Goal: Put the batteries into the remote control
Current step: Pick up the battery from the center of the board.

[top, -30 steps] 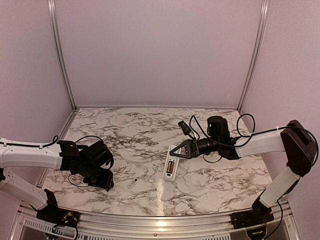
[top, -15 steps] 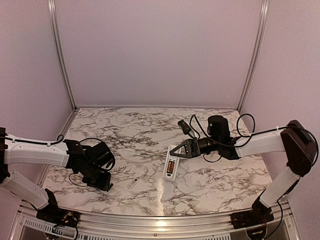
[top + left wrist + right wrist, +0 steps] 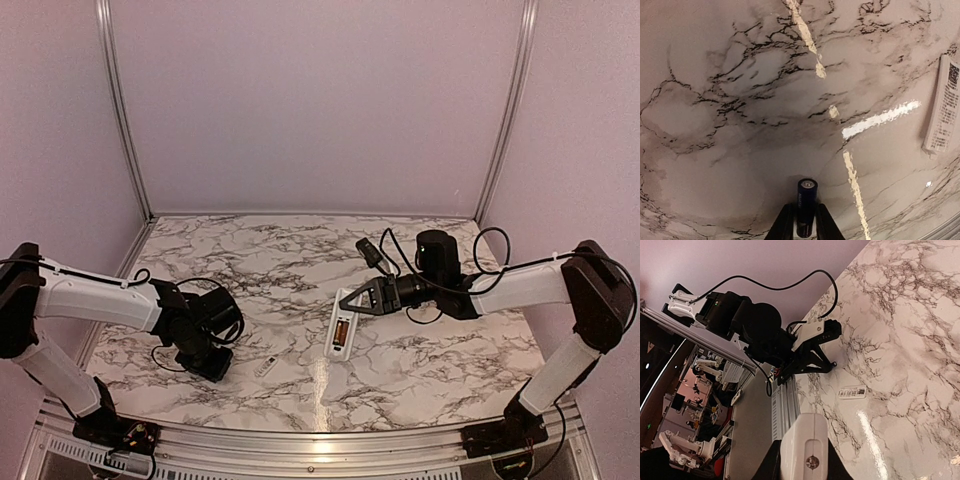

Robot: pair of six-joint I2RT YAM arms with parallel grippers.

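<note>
The remote control (image 3: 341, 335), its upper end pinched by the right gripper (image 3: 347, 298), runs up-frame right of the left gripper (image 3: 214, 366), which apparently clamps a blackish battery (image 3: 806, 204).

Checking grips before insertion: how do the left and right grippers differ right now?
The left gripper pinches a small dark battery; the right gripper clamps one end of the white remote control. The left gripper is low near the front-left of the table; the right gripper reaches to mid-table. Both are closed on a task item.
</note>
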